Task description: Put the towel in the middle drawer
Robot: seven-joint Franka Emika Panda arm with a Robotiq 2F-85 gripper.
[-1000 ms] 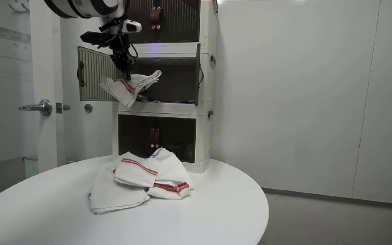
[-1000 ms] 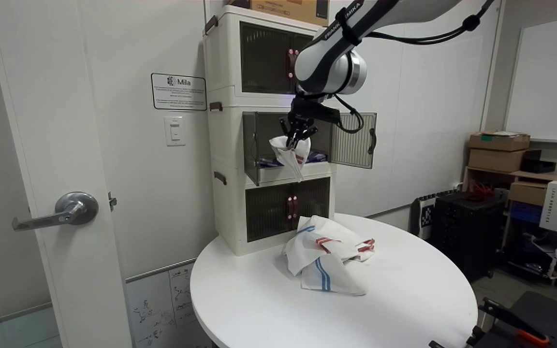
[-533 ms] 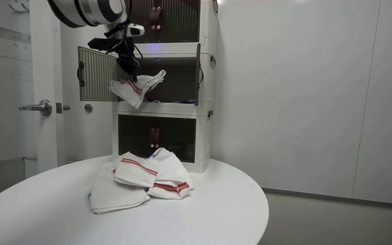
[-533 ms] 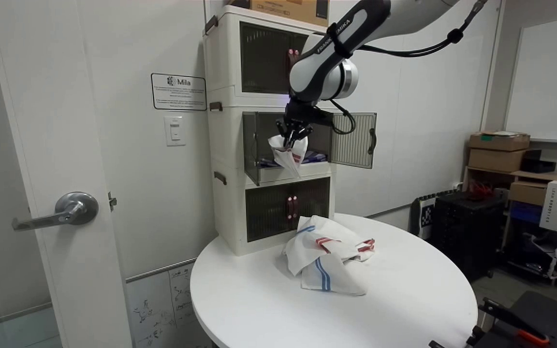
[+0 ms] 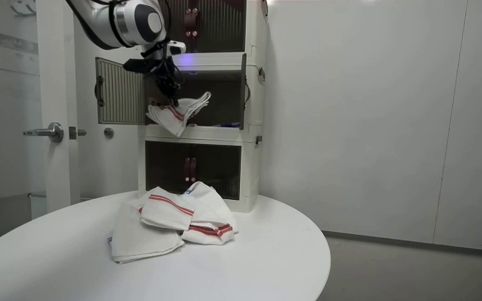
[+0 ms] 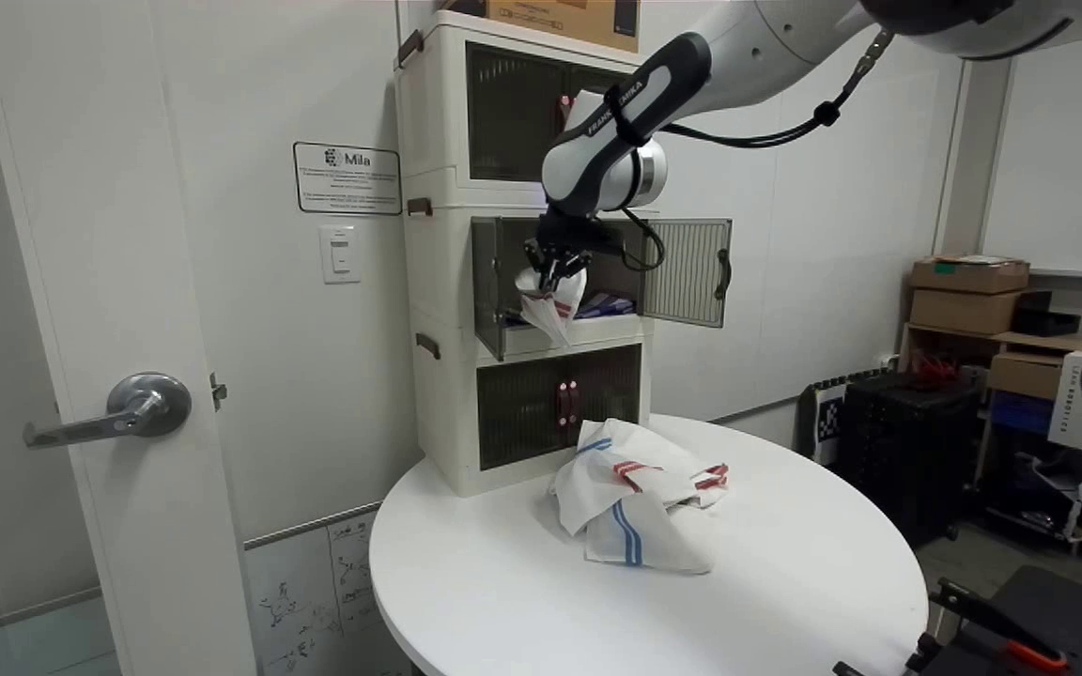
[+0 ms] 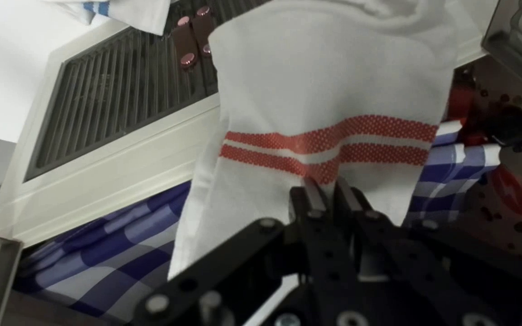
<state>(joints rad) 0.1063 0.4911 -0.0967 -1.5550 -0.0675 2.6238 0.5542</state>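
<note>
One folded white towel [image 5: 169,119] with red stripes hangs from the hand [image 7: 326,184], clamped on it at the stripes, at the mouth of the open middle compartment [image 5: 224,98]. Blue checked cloth [image 7: 138,258] shows inside, behind it. We judge the towel light, soft and floppy, not fragile; we would pinch through all its layers near the middle, so drooping corners clear the front ledge [image 5: 220,133].

The arm [image 6: 749,54] slopes down to the hand [image 7: 326,184], fingers [image 7: 314,198] pinched together
</note>
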